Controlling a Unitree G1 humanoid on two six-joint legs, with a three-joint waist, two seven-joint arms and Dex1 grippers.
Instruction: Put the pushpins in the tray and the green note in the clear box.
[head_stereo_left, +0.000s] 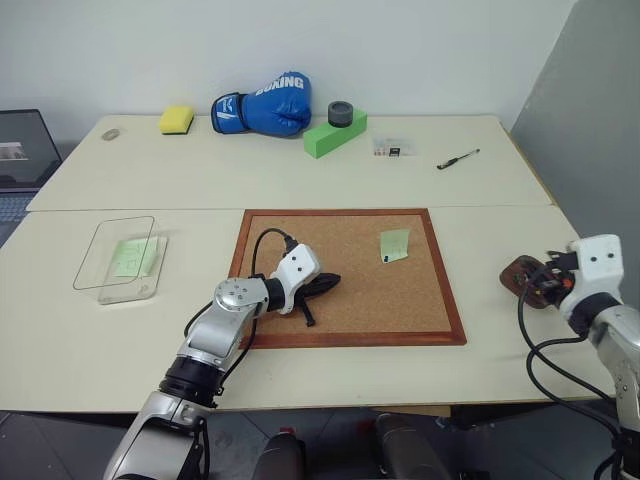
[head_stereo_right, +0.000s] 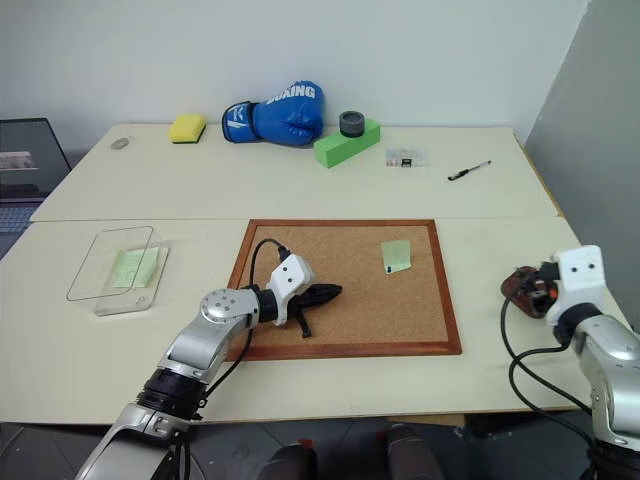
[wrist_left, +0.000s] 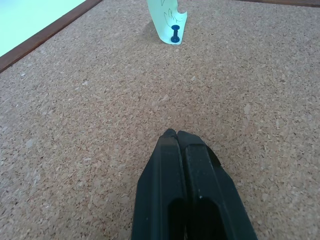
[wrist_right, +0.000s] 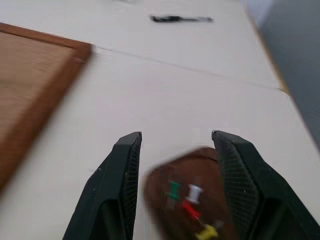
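Closest to me, my left tool (wrist_left: 176, 134) rests pressed together on the corkboard (head_stereo_left: 300, 335), my right tool (wrist_right: 175, 145) apart above the tray (wrist_right: 165, 180) of pushpins (wrist_right: 192, 200). Farther up, one dark pin (wrist_left: 175, 34) fixes the green note (head_stereo_left: 394, 245): flimsy, tearable paper, so I'd pinch its pin's head first.

Table (head_stereo_left: 300, 185): two cream tops joined along one seam, edge to edge.
Wall (head_stereo_left: 400, 50): plain white, directly behind the table.
Panel (head_stereo_left: 590, 120): grey, upright, right of the table.
Laptop (head_stereo_left: 20, 160): open, left of the table.
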